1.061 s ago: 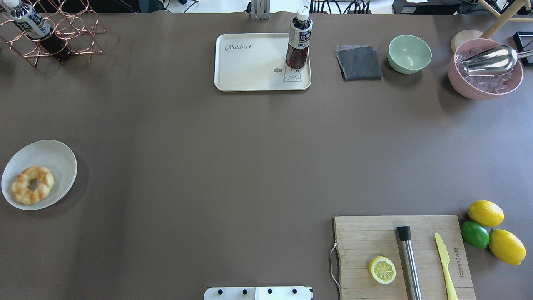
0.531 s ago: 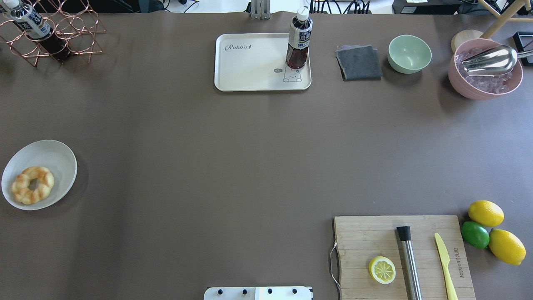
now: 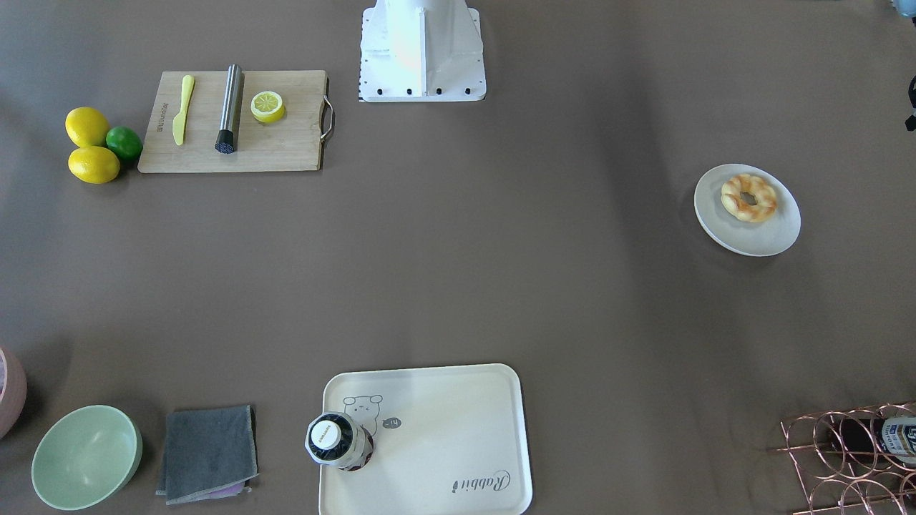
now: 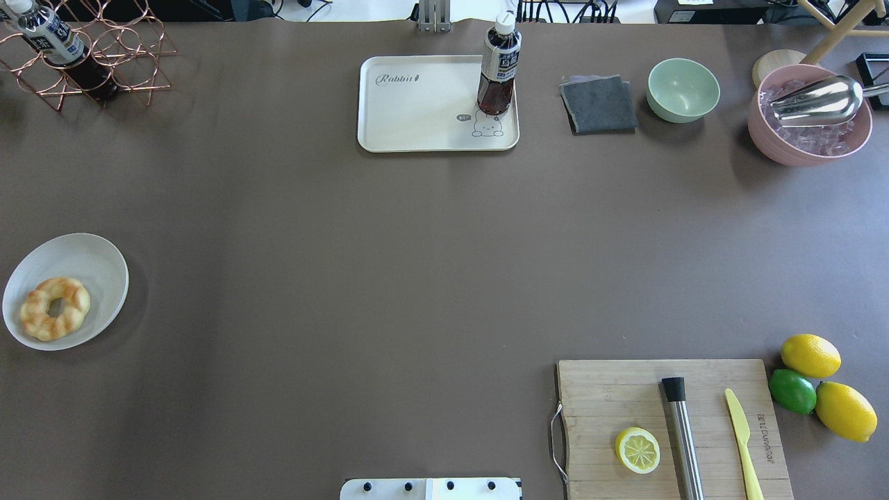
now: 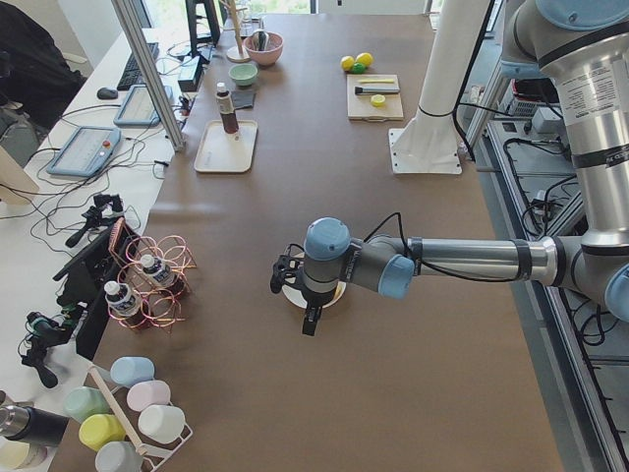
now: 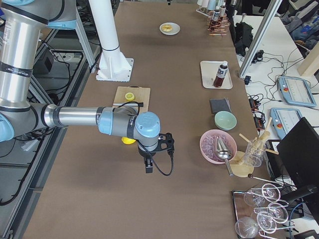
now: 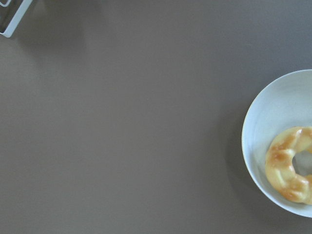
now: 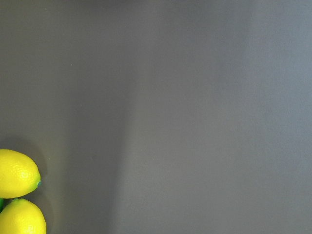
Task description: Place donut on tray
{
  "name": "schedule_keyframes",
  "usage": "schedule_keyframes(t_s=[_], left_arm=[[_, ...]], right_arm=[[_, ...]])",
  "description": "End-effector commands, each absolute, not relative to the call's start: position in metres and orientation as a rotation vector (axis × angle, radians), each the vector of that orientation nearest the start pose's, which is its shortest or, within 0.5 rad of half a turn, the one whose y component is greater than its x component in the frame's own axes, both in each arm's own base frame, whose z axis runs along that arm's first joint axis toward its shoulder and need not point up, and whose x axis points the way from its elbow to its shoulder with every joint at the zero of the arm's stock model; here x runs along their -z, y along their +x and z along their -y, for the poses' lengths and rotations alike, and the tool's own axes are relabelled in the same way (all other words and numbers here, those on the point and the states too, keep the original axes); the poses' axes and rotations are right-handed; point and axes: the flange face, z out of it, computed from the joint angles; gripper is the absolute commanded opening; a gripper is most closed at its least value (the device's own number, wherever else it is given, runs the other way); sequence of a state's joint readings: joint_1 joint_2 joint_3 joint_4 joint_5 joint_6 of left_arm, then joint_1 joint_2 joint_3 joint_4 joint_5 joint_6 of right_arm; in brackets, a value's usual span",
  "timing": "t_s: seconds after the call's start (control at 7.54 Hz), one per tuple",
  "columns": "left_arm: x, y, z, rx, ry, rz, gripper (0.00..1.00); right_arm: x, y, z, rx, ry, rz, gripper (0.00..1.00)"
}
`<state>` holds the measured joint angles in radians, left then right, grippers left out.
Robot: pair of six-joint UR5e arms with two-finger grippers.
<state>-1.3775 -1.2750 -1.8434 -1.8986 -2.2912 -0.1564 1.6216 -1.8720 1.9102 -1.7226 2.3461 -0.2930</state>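
The donut (image 4: pixel 55 308) is a golden ring with brown patches. It lies on a round white plate (image 4: pixel 97 260) at the table's left edge, and it shows in the front view (image 3: pixel 748 197) and at the right edge of the left wrist view (image 7: pixel 290 165). The cream tray (image 4: pixel 417 104) with the bear drawing lies at the far middle of the table; its left part is bare. My left gripper (image 5: pixel 287 273) hangs to the left of the plate, and my right gripper (image 6: pixel 155 149) hangs near the lemons. Both show only in the side views, and they are open.
A tea bottle (image 4: pixel 499 69) stands on the tray's right part by the bear. A grey cloth (image 4: pixel 599 104), a green bowl (image 4: pixel 683 89) and a pink ice bowl (image 4: pixel 809 118) lie to its right. A copper bottle rack (image 4: pixel 90 52) is far left. A cutting board (image 4: pixel 670 427) with a lemon half (image 4: pixel 637 449) is near right.
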Motion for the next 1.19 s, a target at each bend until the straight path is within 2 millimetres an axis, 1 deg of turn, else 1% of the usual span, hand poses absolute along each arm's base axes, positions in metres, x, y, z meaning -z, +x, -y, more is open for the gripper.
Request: schedule_keyframes(t_s=[0.0, 0.13, 0.27, 0.4, 0.53, 0.66, 0.8, 0.93, 1.06], left_arm=[[-0.621, 0.071, 0.417, -0.158, 0.097, -0.784, 0.97], [-0.644, 0.077, 0.428, -0.169, 0.114, -0.792, 0.97], [-0.659, 0.083, 0.445, -0.171, 0.120, -0.793, 0.96], [-0.663, 0.090, 0.456, -0.177, 0.120, -0.794, 0.91], [-0.656, 0.099, 0.459, -0.168, 0.102, -0.822, 0.88], [-0.647, 0.120, 0.460, -0.162, 0.091, -0.855, 0.86], [-0.654, 0.125, 0.457, -0.163, 0.092, -0.861, 0.82], [-0.668, 0.125, 0.456, -0.167, 0.102, -0.867, 0.80], [-0.679, 0.130, 0.453, -0.182, 0.107, -0.871, 0.78]], right_arm=[[-0.635, 0.082, 0.354, 0.187, 0.029, 0.780, 0.99], [-0.636, 0.082, 0.353, 0.187, 0.027, 0.777, 0.99], [-0.636, 0.082, 0.353, 0.187, 0.026, 0.776, 0.99], [-0.635, 0.082, 0.354, 0.188, 0.029, 0.775, 0.99], [-0.636, 0.082, 0.352, 0.187, 0.026, 0.776, 0.99], [-0.635, 0.082, 0.351, 0.188, 0.028, 0.776, 0.99], [-0.635, 0.082, 0.351, 0.188, 0.028, 0.776, 0.99], [-0.635, 0.082, 0.351, 0.188, 0.028, 0.777, 0.99], [-0.636, 0.082, 0.350, 0.187, 0.027, 0.779, 0.99]])
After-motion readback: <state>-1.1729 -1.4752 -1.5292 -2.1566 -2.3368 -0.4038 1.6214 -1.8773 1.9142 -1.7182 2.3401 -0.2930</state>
